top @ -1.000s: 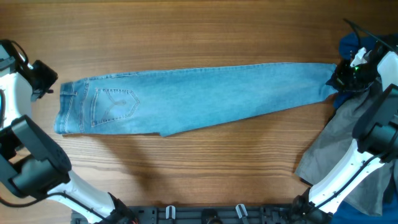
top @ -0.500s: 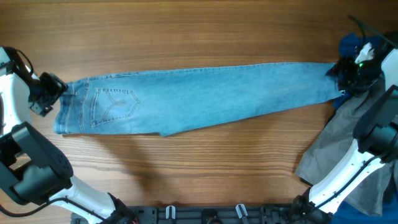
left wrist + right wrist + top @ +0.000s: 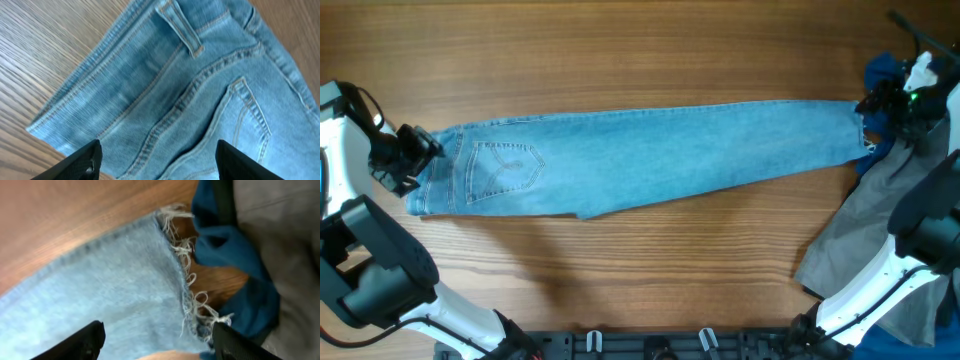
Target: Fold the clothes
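Observation:
The light blue jeans (image 3: 640, 155) lie flat across the table, folded lengthwise, with the waistband on the left and the frayed hem (image 3: 858, 135) on the right. My left gripper (image 3: 408, 160) hovers at the waistband and is open. In the left wrist view its jaws (image 3: 157, 167) straddle the denim beside a belt loop (image 3: 182, 27) and a stitched back pocket (image 3: 245, 120). My right gripper (image 3: 882, 103) is open just past the hem. The right wrist view shows the frayed hem (image 3: 185, 280) between its spread fingers (image 3: 75, 342), and nothing is held.
A grey garment (image 3: 880, 235) lies crumpled at the right edge under the right arm. A dark blue garment (image 3: 883, 73) sits behind the hem and also shows beside it in the right wrist view (image 3: 225, 250). Bare wooden table (image 3: 620, 60) surrounds the jeans.
Both grippers have opened. The right one let go of the hem and rose slightly to the right. The left one moved level, toward the front and right, to above the waistband.

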Available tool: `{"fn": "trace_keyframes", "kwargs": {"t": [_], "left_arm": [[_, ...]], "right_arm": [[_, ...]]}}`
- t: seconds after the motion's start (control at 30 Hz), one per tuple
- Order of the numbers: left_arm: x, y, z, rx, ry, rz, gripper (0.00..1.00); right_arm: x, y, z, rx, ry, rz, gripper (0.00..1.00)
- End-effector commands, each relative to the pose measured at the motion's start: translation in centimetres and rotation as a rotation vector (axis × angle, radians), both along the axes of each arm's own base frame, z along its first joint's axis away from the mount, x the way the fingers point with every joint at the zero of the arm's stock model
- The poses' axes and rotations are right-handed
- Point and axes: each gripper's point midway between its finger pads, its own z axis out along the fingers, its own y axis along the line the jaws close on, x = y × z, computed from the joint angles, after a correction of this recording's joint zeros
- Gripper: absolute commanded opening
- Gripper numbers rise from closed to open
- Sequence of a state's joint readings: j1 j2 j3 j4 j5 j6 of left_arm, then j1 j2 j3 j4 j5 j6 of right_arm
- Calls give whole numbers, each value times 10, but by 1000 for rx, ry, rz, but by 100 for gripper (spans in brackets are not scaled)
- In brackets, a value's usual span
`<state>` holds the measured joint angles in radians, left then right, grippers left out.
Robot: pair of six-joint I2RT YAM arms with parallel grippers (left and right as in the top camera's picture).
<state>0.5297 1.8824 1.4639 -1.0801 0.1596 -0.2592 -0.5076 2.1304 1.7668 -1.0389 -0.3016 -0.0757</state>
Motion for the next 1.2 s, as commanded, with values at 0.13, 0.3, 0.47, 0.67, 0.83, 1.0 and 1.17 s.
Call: {"fn": "trace_keyframes", "kwargs": {"t": [0.13, 0.3, 0.47, 0.67, 0.83, 1.0, 1.17], "left_arm": [[-16, -20, 10, -66, 62, 29, 72], [-30, -36, 2, -105, 131, 28, 73], [-41, -53, -21, -124, 178, 33, 72], [-49, -60, -38, -138, 203, 68, 73], [-30, -51, -51, -94, 106, 66, 73], [-12, -41, -74, -41, 9, 62, 71], [14, -29, -70, -7, -86, 62, 70]], "right_arm": [[-10, 19, -37, 26, -56, 191, 74], [-2, 20, -42, 21, -107, 209, 75], [5, 17, -41, 2, -138, 214, 75], [7, 18, -40, 7, -148, 215, 76], [7, 20, -39, 23, -148, 205, 70], [9, 19, -39, 43, -138, 138, 71], [7, 22, -39, 60, -134, 140, 67]]}}
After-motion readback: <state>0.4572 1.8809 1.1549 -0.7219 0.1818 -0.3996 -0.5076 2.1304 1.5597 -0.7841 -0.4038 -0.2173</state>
